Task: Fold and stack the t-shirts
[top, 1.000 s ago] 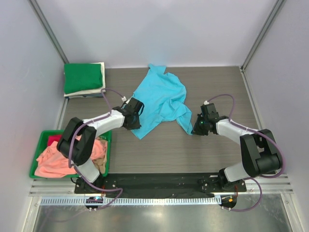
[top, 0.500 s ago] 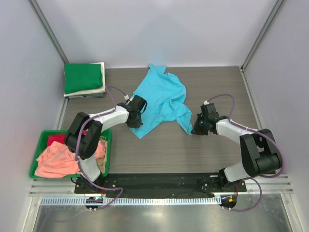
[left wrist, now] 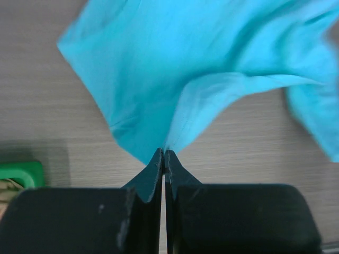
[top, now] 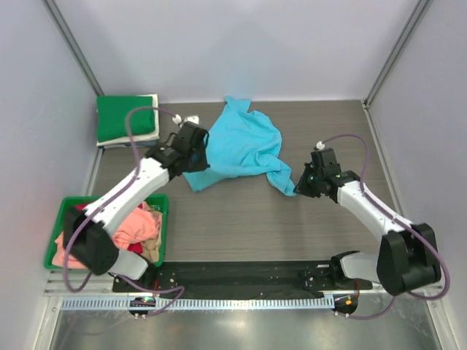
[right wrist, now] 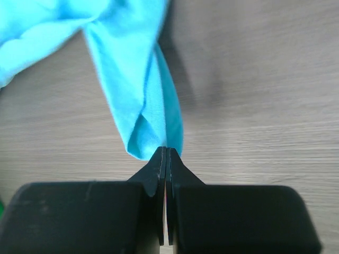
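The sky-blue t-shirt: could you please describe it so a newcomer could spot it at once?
On the table, look at the far middle. The sky-blue t-shirt lies rumpled there, pinched by the left end effector and the right end effector. It is the only sky-blue cloth; the folded green shirt and the pink heap in the bin lie further left.

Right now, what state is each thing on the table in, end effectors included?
blue t-shirt: unfolded, crumpled on the table, pinched at two spots.
left end effector: shut on the blue t-shirt.
right end effector: shut on the blue t-shirt.
green t-shirt: folded, on top of the cream one.
cream t-shirt: folded, under the green one.
bin: holds a loose heap of shirts.
pink t-shirt: crumpled in the bin.
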Controlling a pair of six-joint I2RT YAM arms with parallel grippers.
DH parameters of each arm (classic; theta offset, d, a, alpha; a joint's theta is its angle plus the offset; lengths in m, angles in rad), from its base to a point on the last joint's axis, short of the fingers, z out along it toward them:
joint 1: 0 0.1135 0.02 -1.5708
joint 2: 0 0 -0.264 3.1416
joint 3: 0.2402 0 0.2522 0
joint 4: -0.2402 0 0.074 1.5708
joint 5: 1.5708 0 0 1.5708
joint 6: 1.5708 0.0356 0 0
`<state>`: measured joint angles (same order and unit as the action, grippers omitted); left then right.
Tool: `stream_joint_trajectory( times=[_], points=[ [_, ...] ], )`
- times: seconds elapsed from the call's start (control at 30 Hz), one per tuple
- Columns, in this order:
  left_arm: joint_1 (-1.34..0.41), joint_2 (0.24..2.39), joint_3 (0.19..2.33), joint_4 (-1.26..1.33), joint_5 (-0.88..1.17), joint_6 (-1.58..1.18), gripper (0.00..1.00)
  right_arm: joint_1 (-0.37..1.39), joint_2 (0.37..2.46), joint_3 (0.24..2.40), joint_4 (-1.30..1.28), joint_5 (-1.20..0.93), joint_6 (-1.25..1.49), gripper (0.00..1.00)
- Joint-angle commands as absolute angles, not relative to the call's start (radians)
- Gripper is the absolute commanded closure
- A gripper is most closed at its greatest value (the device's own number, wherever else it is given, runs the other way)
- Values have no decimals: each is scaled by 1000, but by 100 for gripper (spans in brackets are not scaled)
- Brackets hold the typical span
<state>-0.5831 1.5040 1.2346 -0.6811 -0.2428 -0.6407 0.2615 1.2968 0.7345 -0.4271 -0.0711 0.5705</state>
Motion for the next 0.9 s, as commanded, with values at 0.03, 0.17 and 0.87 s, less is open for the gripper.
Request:
stream_joint_trajectory(
  times=[0.03,0.17,0.87],
  points=[
    [-584,1307,1422,-821,-291,-557,100,227,1148,911,-561,-5,557,99],
    [-584,1180,1498,-804,-278,-483,100,180,1089,1029,-638,34,542,99],
    [-583,977,1356,-775,-350,-454,100,408,1061,694,-548,-152,675,35]
  ],
)
